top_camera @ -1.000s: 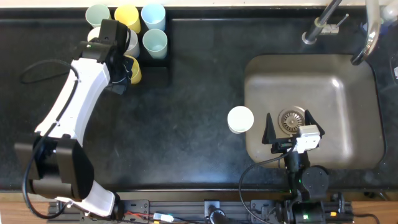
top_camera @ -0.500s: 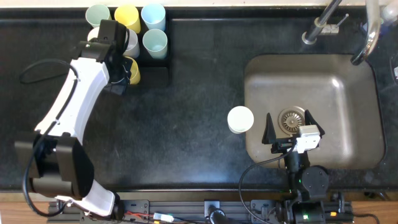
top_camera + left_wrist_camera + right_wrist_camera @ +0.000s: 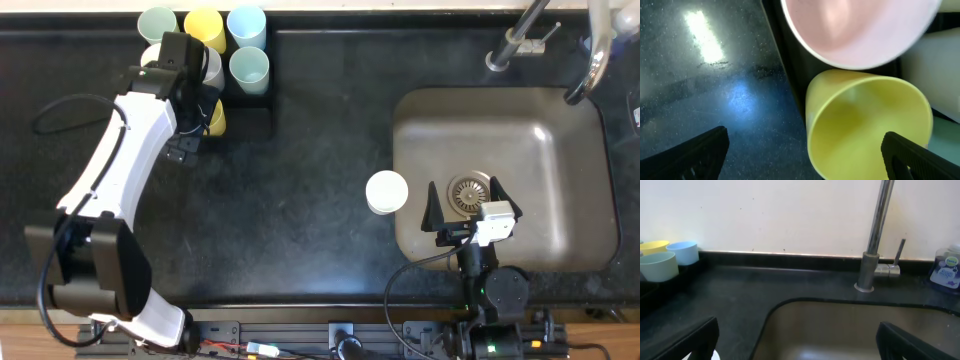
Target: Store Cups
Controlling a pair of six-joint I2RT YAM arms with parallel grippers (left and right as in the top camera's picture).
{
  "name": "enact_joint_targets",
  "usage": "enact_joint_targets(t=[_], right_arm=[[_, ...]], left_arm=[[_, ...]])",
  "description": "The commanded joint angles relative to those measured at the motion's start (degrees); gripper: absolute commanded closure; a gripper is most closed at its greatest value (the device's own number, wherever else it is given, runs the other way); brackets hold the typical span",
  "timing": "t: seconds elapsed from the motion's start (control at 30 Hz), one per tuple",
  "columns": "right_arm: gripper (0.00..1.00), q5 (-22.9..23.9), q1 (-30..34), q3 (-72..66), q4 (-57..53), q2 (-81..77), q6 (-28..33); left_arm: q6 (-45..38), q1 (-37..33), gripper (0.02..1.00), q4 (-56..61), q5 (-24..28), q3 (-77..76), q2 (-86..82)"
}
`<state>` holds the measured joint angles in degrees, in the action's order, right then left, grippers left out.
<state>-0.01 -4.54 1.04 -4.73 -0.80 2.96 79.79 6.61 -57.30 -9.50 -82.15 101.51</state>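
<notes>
1. The surface (image 3: 300, 200) is a dark speckled stone worktop, kinda glossy, with light glare on it in the left wrist view.
2. A steel sink (image 3: 560, 230) is set into its right side.
3. A black rack (image 3: 255, 115) sits at the back left corner.
4. One white cup (image 3: 386, 191) stands on its own just beside the sink's left rim.
5. The faucet (image 3: 515, 45) is mounted behind the sink, and a soap bottle (image 3: 946, 272) stands near it.
</notes>
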Motion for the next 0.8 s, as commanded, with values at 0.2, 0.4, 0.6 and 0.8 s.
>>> enact_joint_targets(t=[0.2,0.4,0.6,0.8], right_arm=[[0.003,-0.17,-0.04,-0.76,0.31,0.55,-0.39],[0.003,-0.17,-0.04,-0.76,0.31,0.55,-0.37],[0.003,-0.17,-0.04,-0.76,0.31,0.55,-0.39],[0.003,-0.17,-0.04,-0.76,0.31,0.55,-0.39]], left_arm=[[-36.09,-0.37,0.018,-5.16,-0.74,0.02,-26.27],[-51.54,-0.63,0.018,-6.01,1.68,17.94,-52.68],[-79.78,-0.70,0.018,52.13,9.64,62.29,-82.82],[-80.67,0.96,0.018,79.52,3.85,80.56,-93.57]])
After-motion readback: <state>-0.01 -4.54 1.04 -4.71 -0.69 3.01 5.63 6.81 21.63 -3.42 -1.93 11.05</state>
